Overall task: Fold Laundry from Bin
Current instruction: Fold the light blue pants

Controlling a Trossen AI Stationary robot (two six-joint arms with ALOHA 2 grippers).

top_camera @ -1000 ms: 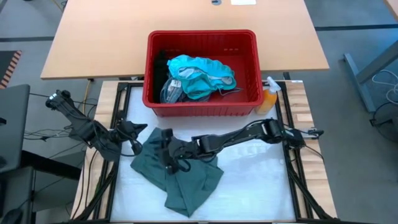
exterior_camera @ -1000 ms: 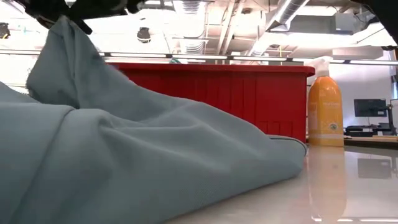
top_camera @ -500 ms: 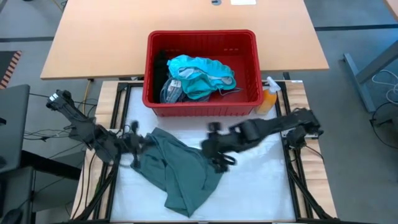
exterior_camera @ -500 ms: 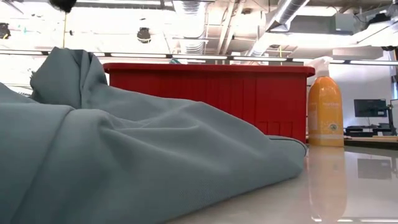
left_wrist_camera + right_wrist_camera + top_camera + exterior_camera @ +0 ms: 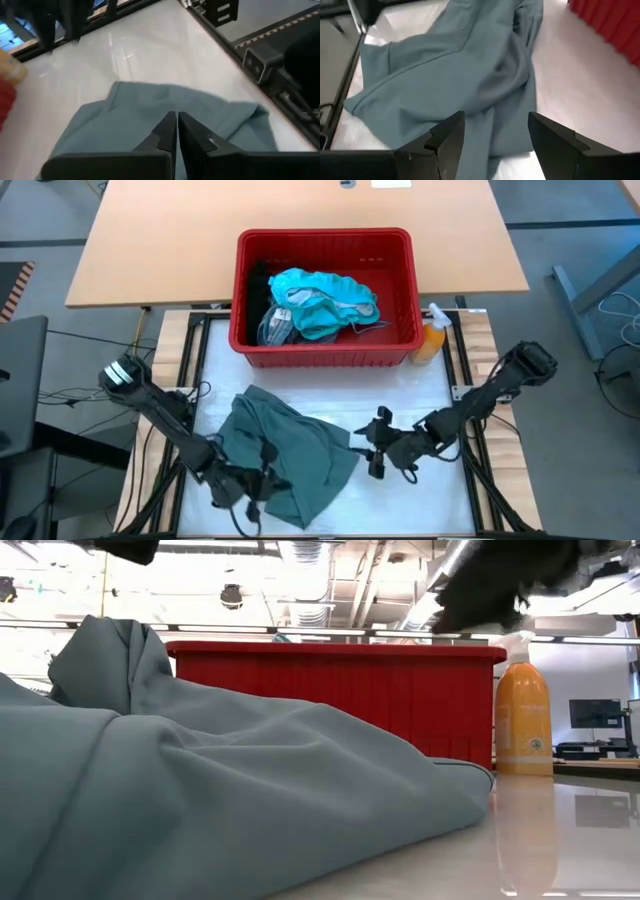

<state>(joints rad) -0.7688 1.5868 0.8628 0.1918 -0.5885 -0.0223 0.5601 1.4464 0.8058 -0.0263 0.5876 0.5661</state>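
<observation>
The right arm has backed off to the right side of the grey-green garment [image 5: 285, 450].
Left gripper [image 5: 176, 131] pinched together over its near-left edge, right gripper [image 5: 495, 131] spread wide beside it, probably lining up a fold; remaining laundry [image 5: 322, 302] sits in the bin [image 5: 320, 348].

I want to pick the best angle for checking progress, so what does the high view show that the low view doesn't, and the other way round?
Only the high view shows inside the red bin, where teal laundry is piled, plus both arms: the shut left gripper at the grey-green garment, the open right gripper beside it. Only the low view shows the room's ceiling pipes. Both show the garment, the bin and the orange spray bottle.
</observation>
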